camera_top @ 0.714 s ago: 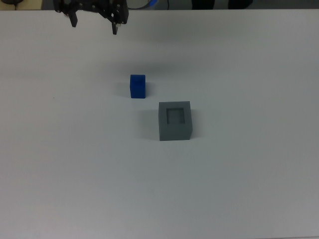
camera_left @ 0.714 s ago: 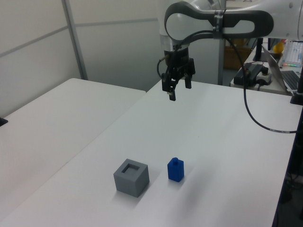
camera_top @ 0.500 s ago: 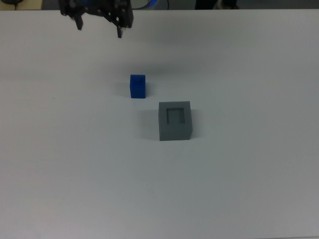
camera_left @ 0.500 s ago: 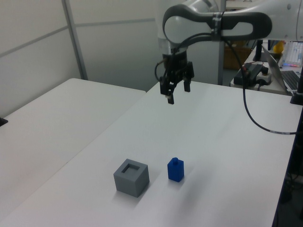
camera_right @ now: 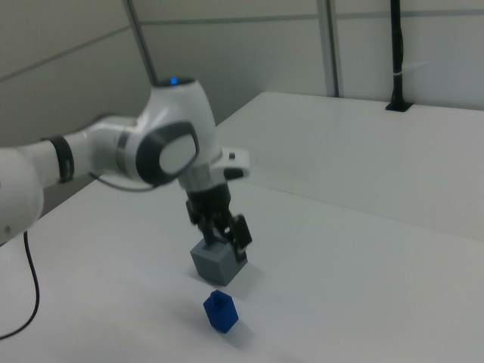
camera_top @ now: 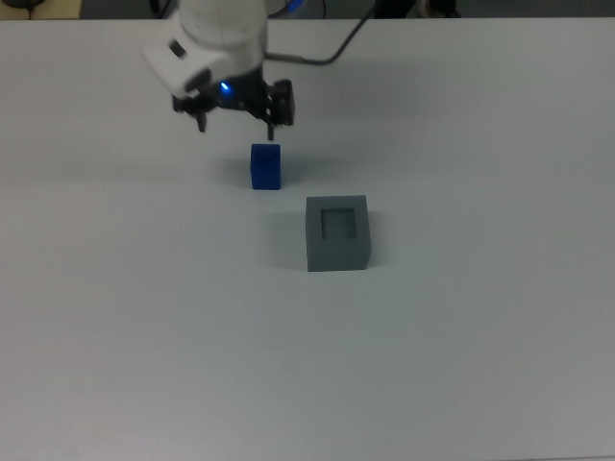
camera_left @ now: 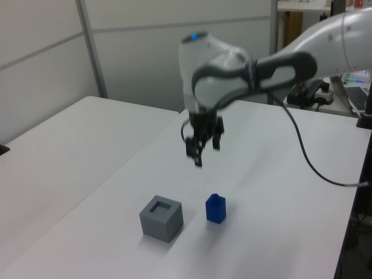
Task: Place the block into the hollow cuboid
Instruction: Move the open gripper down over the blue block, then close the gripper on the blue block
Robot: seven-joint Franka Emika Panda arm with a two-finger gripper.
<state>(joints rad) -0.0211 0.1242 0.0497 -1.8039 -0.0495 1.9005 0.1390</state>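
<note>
Hovering with pincer (camera_left: 202,150) spread and empty above the table (camera_top: 461,365), near the block (camera_top: 265,166); sitting just beside the hollow cuboid (camera_top: 337,232).

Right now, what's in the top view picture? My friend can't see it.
A robot's black hand hovers open, just above a small blue block on a white table. A grey box with a square hole sits apart from the block, toward the top view's lower right.
</note>
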